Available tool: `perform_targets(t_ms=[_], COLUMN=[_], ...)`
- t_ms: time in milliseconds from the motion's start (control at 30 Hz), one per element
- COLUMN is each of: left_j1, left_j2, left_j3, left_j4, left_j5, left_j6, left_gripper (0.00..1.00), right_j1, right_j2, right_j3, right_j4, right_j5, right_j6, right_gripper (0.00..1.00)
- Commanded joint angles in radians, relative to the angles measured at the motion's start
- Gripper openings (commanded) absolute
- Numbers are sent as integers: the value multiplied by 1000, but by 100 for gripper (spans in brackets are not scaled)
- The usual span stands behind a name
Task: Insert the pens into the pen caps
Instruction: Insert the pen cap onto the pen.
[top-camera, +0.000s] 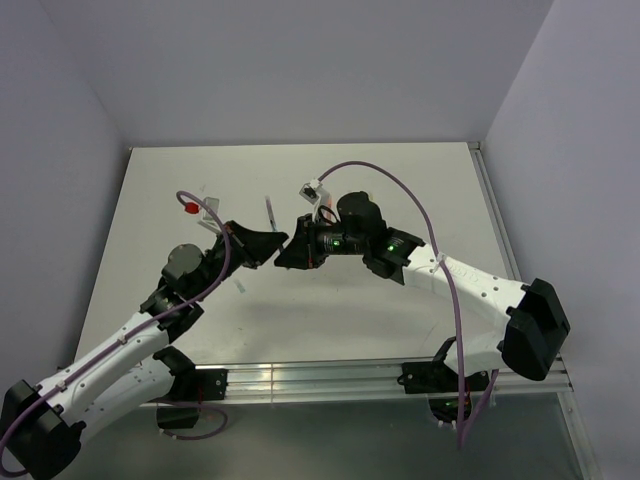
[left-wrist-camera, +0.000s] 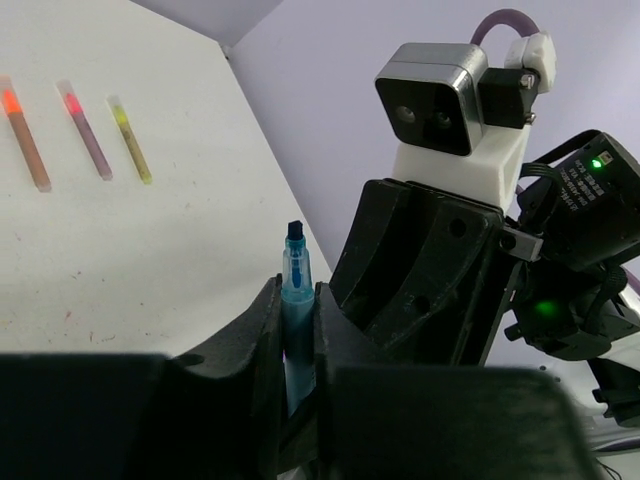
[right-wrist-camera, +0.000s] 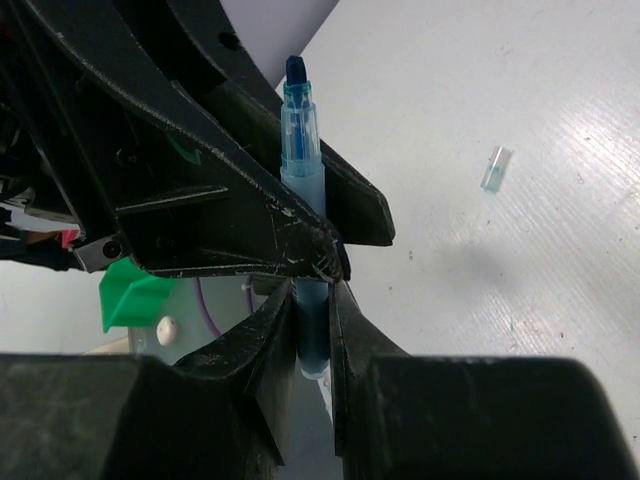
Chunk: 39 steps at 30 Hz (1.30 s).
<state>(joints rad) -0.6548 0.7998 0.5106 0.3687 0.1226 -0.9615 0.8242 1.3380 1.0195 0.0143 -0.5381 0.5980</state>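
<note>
A blue pen (left-wrist-camera: 294, 285) hangs upright in mid-air over the table with its dark tip bare. My left gripper (left-wrist-camera: 297, 305) is shut on its barrel, and the pen's tip sticks out past the fingers. My right gripper (right-wrist-camera: 312, 305) is shut on the same blue pen (right-wrist-camera: 301, 150) at its other end, just below the left fingers (right-wrist-camera: 250, 205). In the top view the left gripper (top-camera: 264, 246) and right gripper (top-camera: 291, 250) meet nose to nose. A pale blue pen cap (right-wrist-camera: 494, 168) lies alone on the table. Three more pens lie side by side: orange (left-wrist-camera: 25, 135), grey-purple (left-wrist-camera: 86, 131) and yellow (left-wrist-camera: 130, 140).
The white table (top-camera: 400, 190) is walled in at the back and both sides. A small red object (top-camera: 188, 209) sits on the left arm's wrist, by the camera. A purple cable (top-camera: 400, 190) arcs over the right arm.
</note>
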Motion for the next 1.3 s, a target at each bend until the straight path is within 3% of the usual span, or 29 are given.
perform_targets(t_ms=[0,100,233,400,533,667,833,1000,1267], left_j1=[-5,-3,-3,-3,-3,-3,-3,-5,-2], left_j2=[-37,-53,-88,-145,-130,-62,96,248,440], left_j3=[17,38,52,80,138,146,155,206,244], left_j4=[-14,-86,-161,-312,-694,-870,-941,-976,-958], left_j5=[-26,-72,-118,-277,-518,-656,-719,-742,-741], left_j6=[36,49,53,27,-94,-271,-374,-378,-358], left_gripper=[20,30,30,32,33,30,33,43,47], right_j1=[-17,-43,-98,-151,-163,-163,-163,-163,-163], right_j2=[-39,-63,-94,-131,-160,-180,-183,-174,-165], right_j3=[4,-4,-25,-56,-107,-136,-180,-214,-233], right_j4=[16,12,15,-7,-45,-85,-85,-62,-43], right_j5=[72,92,89,90,96,105,78,58,41], right_j6=[26,43,66,51,20,-24,-35,-30,-24], right_gripper=[0,0,0,0,0,0,0,0,0])
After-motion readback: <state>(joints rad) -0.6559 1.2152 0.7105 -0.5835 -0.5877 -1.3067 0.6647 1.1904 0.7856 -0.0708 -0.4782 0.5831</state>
